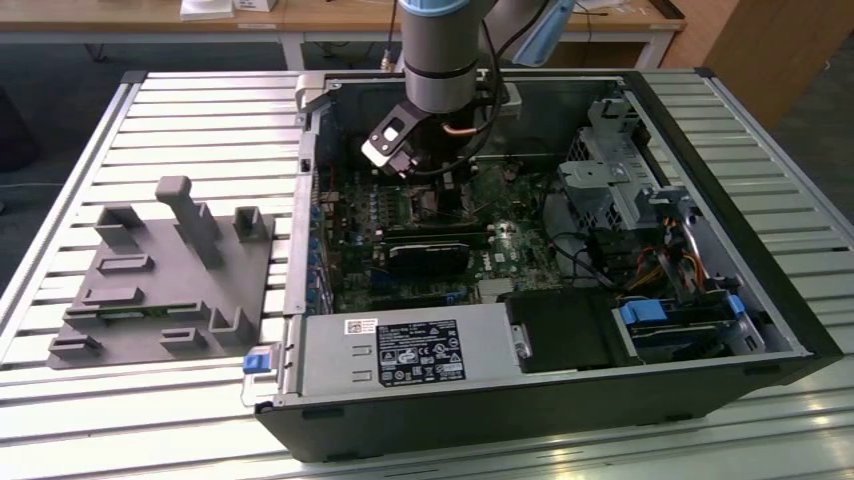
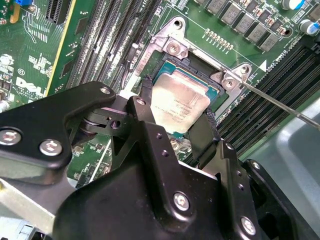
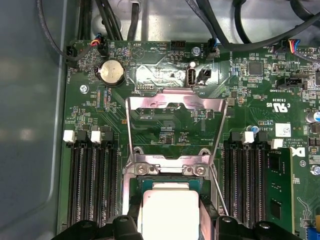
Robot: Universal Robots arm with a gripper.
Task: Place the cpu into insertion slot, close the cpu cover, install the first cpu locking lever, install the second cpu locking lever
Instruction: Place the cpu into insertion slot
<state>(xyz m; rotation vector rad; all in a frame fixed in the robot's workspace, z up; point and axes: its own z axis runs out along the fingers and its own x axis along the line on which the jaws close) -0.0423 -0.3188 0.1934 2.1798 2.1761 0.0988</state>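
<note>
Bright even light w/ glare on cpu cover (image 3: 210,104), shadow inside case (image 1: 534,425).

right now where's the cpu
In both wrist views the cpu sits at the insertion slot, next to the hinge of the open cpu cover, between two banks of black memory slots.

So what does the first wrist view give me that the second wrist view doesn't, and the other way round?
First wrist view: the thin silvery metal cpu cover with its cut-out window, standing open behind the socket, and a round silver coin cell on the green board. Second wrist view: the black gripper body close up. Both wrist views: the flat silvery-grey square cpu at the dark square insertion slot, the gripper right at it, and a thin metal rod beside the socket.
</note>
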